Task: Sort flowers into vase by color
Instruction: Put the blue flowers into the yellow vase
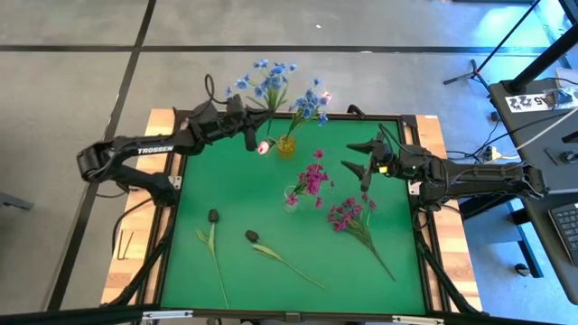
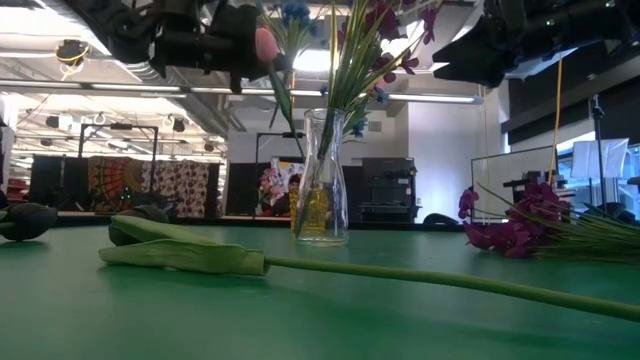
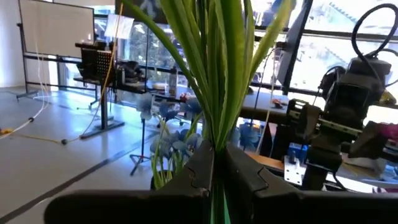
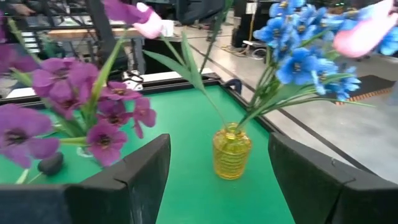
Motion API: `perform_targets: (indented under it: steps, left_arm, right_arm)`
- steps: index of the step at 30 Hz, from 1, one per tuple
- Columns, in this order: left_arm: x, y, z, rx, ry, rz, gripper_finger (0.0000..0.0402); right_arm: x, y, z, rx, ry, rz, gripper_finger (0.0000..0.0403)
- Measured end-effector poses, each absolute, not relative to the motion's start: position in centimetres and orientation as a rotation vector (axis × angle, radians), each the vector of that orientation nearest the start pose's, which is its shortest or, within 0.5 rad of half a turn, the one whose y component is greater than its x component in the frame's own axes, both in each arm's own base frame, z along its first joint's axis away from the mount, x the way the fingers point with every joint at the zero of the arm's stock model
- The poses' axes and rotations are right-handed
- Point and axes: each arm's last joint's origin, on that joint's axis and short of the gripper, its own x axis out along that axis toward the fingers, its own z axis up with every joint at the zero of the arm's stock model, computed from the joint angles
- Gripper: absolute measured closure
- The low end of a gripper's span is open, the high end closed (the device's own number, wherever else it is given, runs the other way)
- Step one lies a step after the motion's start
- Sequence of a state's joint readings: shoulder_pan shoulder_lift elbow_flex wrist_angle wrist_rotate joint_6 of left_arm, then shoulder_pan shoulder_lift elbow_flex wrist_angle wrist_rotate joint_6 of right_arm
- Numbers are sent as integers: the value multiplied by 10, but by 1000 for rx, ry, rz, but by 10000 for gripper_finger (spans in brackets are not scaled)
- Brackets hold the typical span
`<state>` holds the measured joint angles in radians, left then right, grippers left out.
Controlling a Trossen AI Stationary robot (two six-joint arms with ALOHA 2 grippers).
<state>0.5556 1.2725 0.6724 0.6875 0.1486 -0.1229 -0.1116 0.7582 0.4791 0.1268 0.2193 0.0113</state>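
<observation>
My left gripper (image 1: 256, 135) is shut on a bunch of blue flowers above the table's far middle, beside a yellow vase (image 1: 286, 144) that holds blue flowers (image 1: 271, 79) and two pink buds (image 1: 327, 97). A clear vase (image 1: 292, 197) holds magenta flowers (image 1: 313, 178). My right gripper (image 1: 361, 162) is open and empty, right of both vases and pointing at the yellow vase (image 4: 231, 151). A magenta bunch (image 1: 352, 215) and two dark-budded flowers (image 1: 213, 217) (image 1: 252, 236) lie flat on the green mat. My left gripper pinches the blue flowers' green stems and leaves (image 3: 214, 146) between its two shut fingers, below the blooms. The fingers come about level from the table's left. A pink tulip is tilted, and its stem (image 4: 189, 68) runs down to the yellow vase's mouth.
The green mat (image 1: 226, 298) has a raised dark frame all round. The near dark tulip (image 2: 180, 255) lies across the low view's foreground. Bare mat shows at the near right (image 1: 379, 298) and the far right corner.
</observation>
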Motion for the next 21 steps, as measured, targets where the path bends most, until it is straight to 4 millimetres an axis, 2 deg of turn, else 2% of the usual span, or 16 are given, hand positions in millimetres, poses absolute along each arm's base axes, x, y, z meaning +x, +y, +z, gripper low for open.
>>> perform_targets:
  steps: [5, 10, 17, 21]
  left_arm:
    - [242, 146, 267, -62, -90, 412, 388]
    - [247, 160, 251, 5, -54, 466, 388]
    - [243, 170, 251, 57, -84, 534, 388]
    - [243, 167, 258, 73, -146, 469, 388]
  right_arm:
    - [173, -26, 261, 8, 148, -357, 133]
    - [173, -26, 261, 16, 144, -358, 133]
    - [173, -27, 261, 36, 141, -362, 133]
    - [173, -27, 261, 36, 141, -370, 133]
